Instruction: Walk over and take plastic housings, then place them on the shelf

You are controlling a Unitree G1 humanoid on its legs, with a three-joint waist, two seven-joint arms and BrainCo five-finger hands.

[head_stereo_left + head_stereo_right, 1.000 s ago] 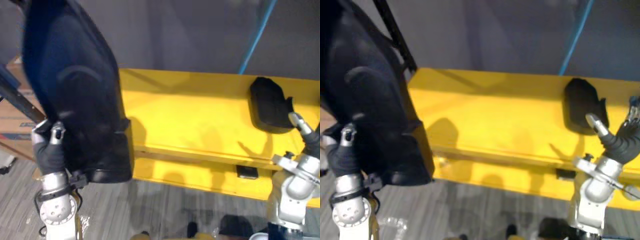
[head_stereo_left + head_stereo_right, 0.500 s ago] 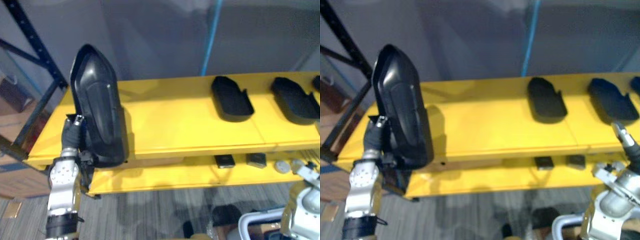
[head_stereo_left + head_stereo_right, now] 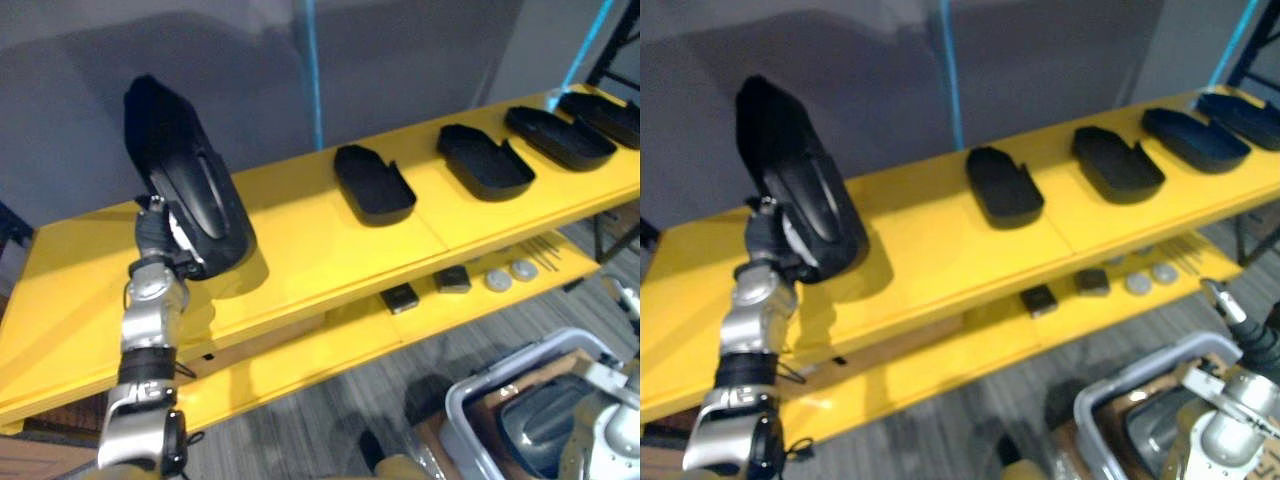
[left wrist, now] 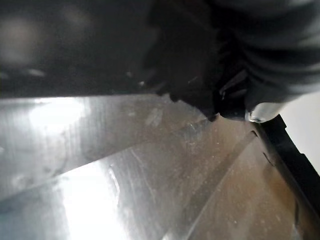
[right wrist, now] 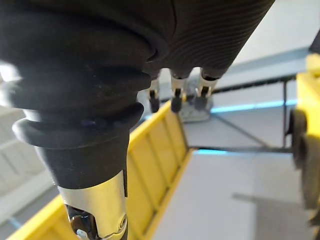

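Note:
My left hand [image 3: 150,232] is shut on the lower edge of a big black plastic housing [image 3: 186,190]. It holds the housing upright and leaning over the left part of the yellow shelf top [image 3: 300,235], its base close above the surface. Up close in the left wrist view, the glossy housing [image 4: 100,165] lies against the hand's dark cover. Several more black housings lie in a row further right on the shelf, the nearest [image 3: 372,185] just past the middle. Low at the right, my right hand [image 3: 1222,302] hangs with straight fingers [image 5: 174,100] and holds nothing.
A grey bin [image 3: 470,400] with another dark housing [image 3: 545,420] inside stands on the floor at the lower right. Small dark and round parts [image 3: 452,280] lie on the lower yellow shelf. A blue upright [image 3: 310,60] rises behind the shelf.
The camera has swung, bringing more of the shelf's right end into view. My left hand has carried the housing from the shelf's front edge to over the shelf top.

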